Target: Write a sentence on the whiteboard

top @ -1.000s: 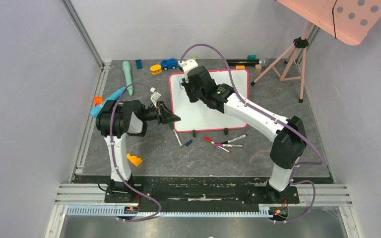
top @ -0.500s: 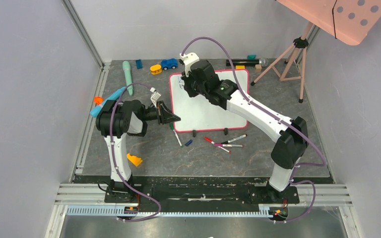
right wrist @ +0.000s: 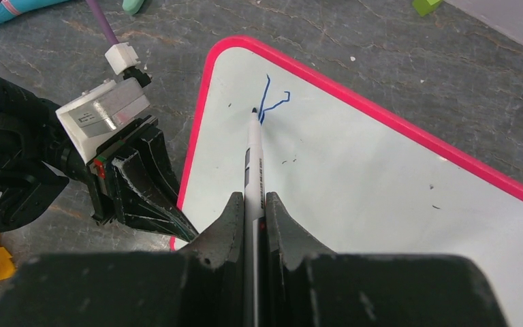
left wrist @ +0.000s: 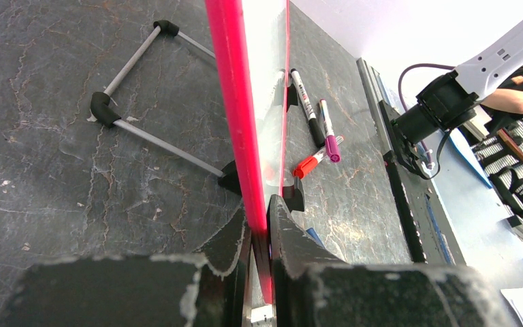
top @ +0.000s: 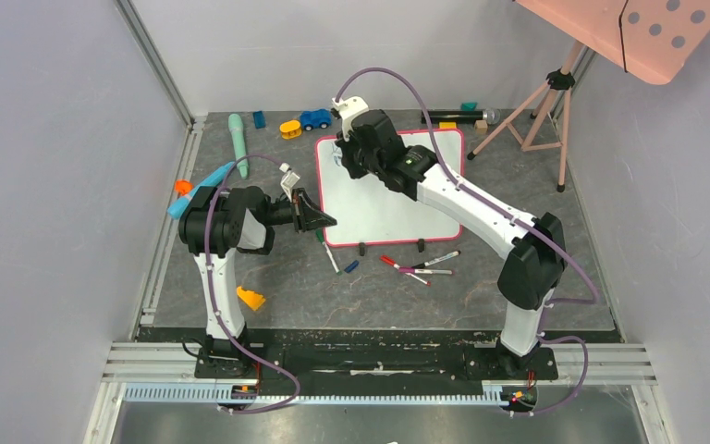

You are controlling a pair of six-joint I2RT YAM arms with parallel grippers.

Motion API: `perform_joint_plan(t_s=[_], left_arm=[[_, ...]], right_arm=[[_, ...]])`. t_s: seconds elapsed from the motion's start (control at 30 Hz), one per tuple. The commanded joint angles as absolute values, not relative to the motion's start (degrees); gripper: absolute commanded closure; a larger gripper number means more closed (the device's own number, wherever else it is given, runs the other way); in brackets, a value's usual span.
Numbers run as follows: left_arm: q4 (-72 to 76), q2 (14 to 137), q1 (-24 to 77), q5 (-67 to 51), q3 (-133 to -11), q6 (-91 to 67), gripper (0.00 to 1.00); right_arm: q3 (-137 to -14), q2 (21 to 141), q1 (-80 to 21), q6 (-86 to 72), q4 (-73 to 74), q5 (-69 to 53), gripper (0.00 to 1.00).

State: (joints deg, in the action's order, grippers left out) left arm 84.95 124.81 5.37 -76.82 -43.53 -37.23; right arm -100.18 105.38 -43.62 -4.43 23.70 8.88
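Right wrist: right gripper (right wrist: 253, 201) clenches marker (right wrist: 252, 150) at whiteboard (right wrist: 381, 184) corner, few blue strokes (right wrist: 265, 92); left gripper (left wrist: 259, 215) clamps frame edge (left wrist: 235, 102).

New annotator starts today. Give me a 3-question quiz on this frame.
1. True or false: the left hand clamps the whiteboard by its frame.
2. The right hand holds: A) a marker; B) a toy car; C) nothing.
3. Fill in: the writing is ___ in colour.

Key: 1 true; 2 A; 3 blue.
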Motion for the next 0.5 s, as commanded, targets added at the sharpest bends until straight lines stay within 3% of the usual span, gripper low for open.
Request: perform_joint_plan(t_s=[0.0,0.47], left_arm=[[89.21,126.04,5.45,-78.88,-43.51,-30.05,0.98],[89.21,126.03,5.45,-78.88,-43.53,-30.04,0.98]], right_arm=[[-101.37,104.91,-43.32,-3.78,22.60,10.07,1.00],[-97.32,102.77,-42.89,-4.03,22.94,11.55,1.00]])
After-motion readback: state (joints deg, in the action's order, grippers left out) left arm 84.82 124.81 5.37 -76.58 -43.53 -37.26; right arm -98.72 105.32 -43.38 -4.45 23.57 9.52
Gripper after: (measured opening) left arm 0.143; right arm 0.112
